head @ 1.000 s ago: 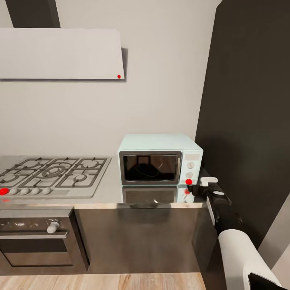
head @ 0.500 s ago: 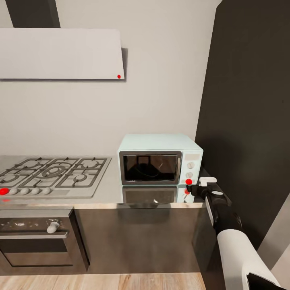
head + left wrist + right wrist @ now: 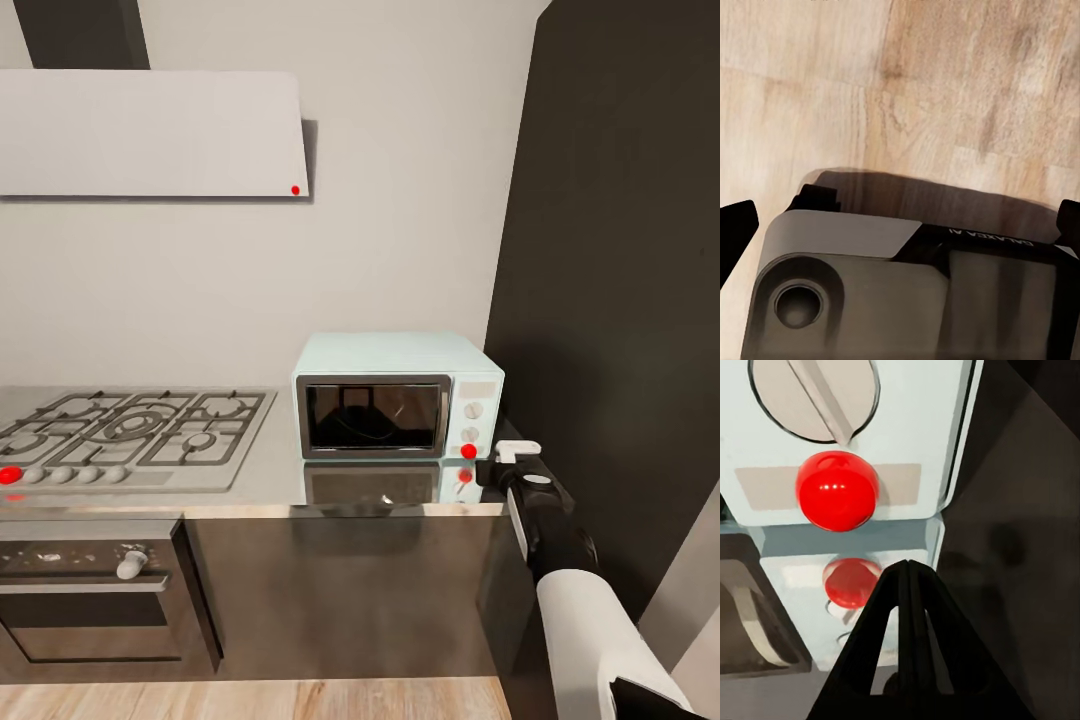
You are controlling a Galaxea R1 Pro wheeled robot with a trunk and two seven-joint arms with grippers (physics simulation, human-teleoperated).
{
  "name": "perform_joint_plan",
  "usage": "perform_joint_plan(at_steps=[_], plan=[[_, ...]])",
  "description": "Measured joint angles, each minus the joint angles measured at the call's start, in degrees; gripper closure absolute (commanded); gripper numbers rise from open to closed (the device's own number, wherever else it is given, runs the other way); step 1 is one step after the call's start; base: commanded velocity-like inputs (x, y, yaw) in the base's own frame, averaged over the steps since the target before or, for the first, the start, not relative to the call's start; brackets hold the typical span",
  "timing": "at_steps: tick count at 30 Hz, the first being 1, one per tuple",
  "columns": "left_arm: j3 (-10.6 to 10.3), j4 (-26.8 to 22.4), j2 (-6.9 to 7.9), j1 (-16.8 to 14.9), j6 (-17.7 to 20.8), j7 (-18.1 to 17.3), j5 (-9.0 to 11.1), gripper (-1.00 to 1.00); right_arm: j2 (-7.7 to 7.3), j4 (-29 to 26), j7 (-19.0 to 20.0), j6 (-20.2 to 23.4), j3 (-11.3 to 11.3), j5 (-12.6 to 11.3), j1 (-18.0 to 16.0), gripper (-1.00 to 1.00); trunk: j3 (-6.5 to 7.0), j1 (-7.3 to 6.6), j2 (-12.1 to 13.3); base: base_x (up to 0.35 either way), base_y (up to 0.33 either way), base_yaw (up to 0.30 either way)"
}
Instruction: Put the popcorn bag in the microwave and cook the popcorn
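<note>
From the head view, the microwave (image 3: 397, 394) stands on the countertop (image 3: 270, 488) at its right end, close to the back wall, its dark glass door shut and its panel of two knobs and a red round light (image 3: 468, 451) facing forward. The gas hob (image 3: 125, 432) takes up the counter's left part, with the built-in oven (image 3: 90, 590) below it. The right gripper (image 3: 498, 464) hovers at the counter's right front corner, just beside the bottom of the microwave's panel and level with the red light. No popcorn bag lies on the bare counter; something faint shows behind the door glass, too dim to name, so I cannot tell where the bag is. In the left wrist view, the left gripper (image 3: 900, 225) hangs over wooden floor (image 3: 945, 90) above part of the robot's base (image 3: 870, 292), its dark fingertips (image 3: 735, 232) spread wide at the picture's two sides, holding nothing. In the right wrist view, the right gripper's two fingers are pressed together into one dark point (image 3: 907, 577), with the red light (image 3: 837, 490) close ahead and a little off its line, and the lower knob (image 3: 814, 394) beyond. The step in hand looks like pressing that light to start heating: centre the closed tip on the red dome, then push straight in, slowly, keeping clear of the knob.
</note>
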Motion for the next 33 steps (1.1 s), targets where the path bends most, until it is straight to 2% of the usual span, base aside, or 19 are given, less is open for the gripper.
perform_joint_plan(at_steps=[3, 8, 28, 33], plan=[[0.0, 0.0, 0.00, 0.0, -0.1, 0.0, 0.0, -1.00, 0.85, 1.0, 0.0, -0.2, 0.0, 0.2, 0.0, 1.00, 0.00, 0.00, 0.0, 0.000, 0.000, 0.000], [0.0, 0.0, 0.00, 0.0, -0.1, 0.0, 0.0, -1.00, 1.05, 1.2, -0.1, 0.0, 0.0, 0.1, 0.0, 1.00, 0.00, 0.00, 0.0, 0.000, 0.000, 0.000], [0.0, 0.0, 0.00, 0.0, -0.1, 0.0, 0.0, -1.00, 1.00, 1.2, 0.0, 0.0, -0.1, 0.3, 0.0, 1.00, 0.00, 0.00, 0.0, 0.001, 0.017, 0.000], [0.0, 0.0, 0.10, 0.0, -0.1, 0.0, 0.0, -1.00, 1.01, 1.2, 0.0, -0.1, -0.1, 0.3, 0.0, 1.00, 0.00, -0.02, 0.0, 0.165, 0.000, 0.000]])
